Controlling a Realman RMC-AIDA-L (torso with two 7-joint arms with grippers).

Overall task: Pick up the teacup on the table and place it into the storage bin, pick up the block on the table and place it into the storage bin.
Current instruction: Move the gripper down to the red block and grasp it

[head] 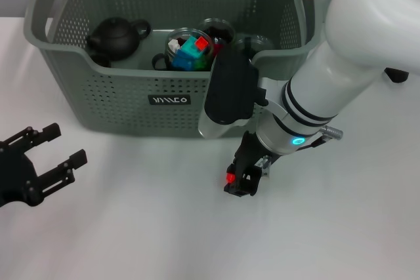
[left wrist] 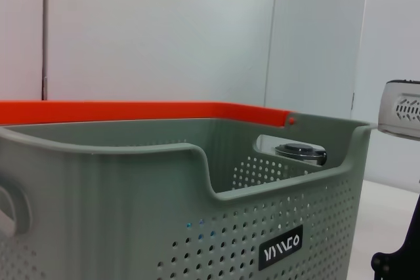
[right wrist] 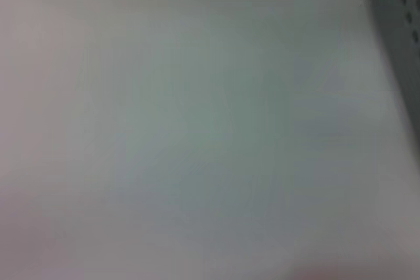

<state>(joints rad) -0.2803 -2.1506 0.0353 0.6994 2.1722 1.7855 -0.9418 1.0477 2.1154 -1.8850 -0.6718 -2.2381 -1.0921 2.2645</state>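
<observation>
R hand (head: 240, 181) pinching red block (head: 230, 179) on table by storage bin (head: 125, 100); L hand (head: 39, 162) spread

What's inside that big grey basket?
The storage bin holds a black teapot, a clear cup of coloured blocks, and dark round items beside it. Its front wall and the right arm hide the rest.

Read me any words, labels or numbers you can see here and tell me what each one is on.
"VIVACO" is my best reading: stylised white letters on a small black label on the front wall of the grey storage bin; the exact spelling is uncertain.
No other text or numbers are readable in any view.
</observation>
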